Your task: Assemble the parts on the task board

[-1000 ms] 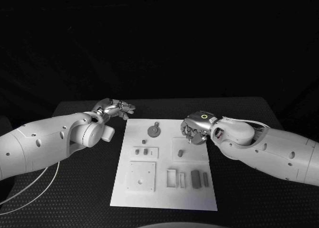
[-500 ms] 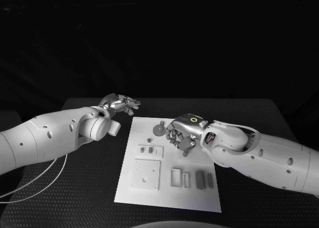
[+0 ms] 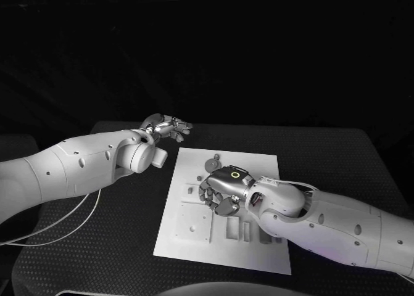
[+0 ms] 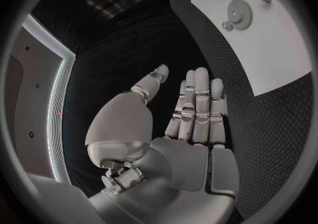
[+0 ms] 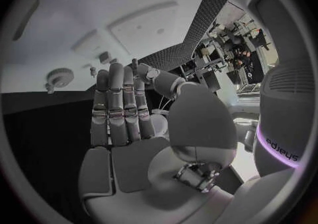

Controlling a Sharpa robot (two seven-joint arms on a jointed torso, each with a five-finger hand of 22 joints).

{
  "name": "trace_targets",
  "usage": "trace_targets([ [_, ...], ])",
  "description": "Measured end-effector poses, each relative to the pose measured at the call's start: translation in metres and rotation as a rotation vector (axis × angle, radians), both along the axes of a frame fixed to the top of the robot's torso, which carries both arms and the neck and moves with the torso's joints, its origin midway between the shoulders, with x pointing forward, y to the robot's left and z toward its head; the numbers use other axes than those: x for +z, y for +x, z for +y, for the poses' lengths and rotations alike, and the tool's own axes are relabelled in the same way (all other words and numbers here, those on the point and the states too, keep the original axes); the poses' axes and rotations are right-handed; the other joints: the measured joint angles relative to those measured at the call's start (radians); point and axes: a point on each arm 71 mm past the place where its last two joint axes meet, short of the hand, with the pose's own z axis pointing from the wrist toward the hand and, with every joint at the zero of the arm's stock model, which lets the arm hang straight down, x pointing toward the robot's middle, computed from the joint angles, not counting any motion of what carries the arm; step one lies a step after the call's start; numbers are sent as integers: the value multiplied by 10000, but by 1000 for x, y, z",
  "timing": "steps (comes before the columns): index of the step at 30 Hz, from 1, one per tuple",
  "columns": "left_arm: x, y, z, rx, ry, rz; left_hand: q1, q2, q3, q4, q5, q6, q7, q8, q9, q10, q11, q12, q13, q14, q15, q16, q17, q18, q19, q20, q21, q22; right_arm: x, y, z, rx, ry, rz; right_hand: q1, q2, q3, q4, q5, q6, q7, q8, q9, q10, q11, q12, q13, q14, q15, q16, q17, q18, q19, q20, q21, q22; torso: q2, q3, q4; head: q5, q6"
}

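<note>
Grey gear point(image 3: 212, 166), likely light and rigid, best gripped at its rim, is being neared by the mostly closed right hand point(image 3: 221, 190).

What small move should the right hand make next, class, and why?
Probably carry the held part to its place and lower it. The right hand hovers mostly closed over the task board, likely holding a part; the left hand sits open off the board's far corner, near the gear.
</note>
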Motion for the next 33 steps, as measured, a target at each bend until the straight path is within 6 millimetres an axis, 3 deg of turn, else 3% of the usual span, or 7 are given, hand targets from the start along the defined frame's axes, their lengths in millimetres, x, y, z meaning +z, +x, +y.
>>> trace_targets([
  [14, 1, 1, -7, -69, -84, -2, 0, 0, 0, 0, 0, 0, 0, 37, -10, 0, 0, 0, 1, 0, 0, -40, 11, 0, 0, 0, -40, 0, -24, -11, 12, 294, -319, 39, 0, 0, -28, -27, 87, -1, 0, -23, 35, -1, 1, -1, 31, 6, -5, 0, 10, 0, 37, -37, 43, 29, 17, 12, -3, 317, -206],
  [23, 1, 1, -7, -62, -98, 10, 0, 0, -27, 27, -39, 0, 0, 37, -20, 0, 0, 0, -1, 0, 0, -40, 22, 0, 0, 0, -40, 8, -34, -11, 12, 260, -571, 69, -44, 43, -28, -28, 87, -1, 0, -38, 46, -1, 1, -2, 45, 22, -20, 0, 20, 0, 37, -37, 43, 39, 18, 11, -17, 408, -289],
  [33, 1, 1, -9, -81, -124, 20, 1, 0, -27, 27, -39, -36, 35, 37, -20, 1, 0, 0, -7, 0, 0, -40, 21, 0, 0, 0, -40, 7, -40, -9, 10, 208, -749, 91, -43, 43, -55, -55, 87, -2, 0, -52, 59, -1, 1, -39, 55, 24, -16, 0, 30, 0, 36, -36, 81, 50, 17, 12, -22, 418, -322],
])
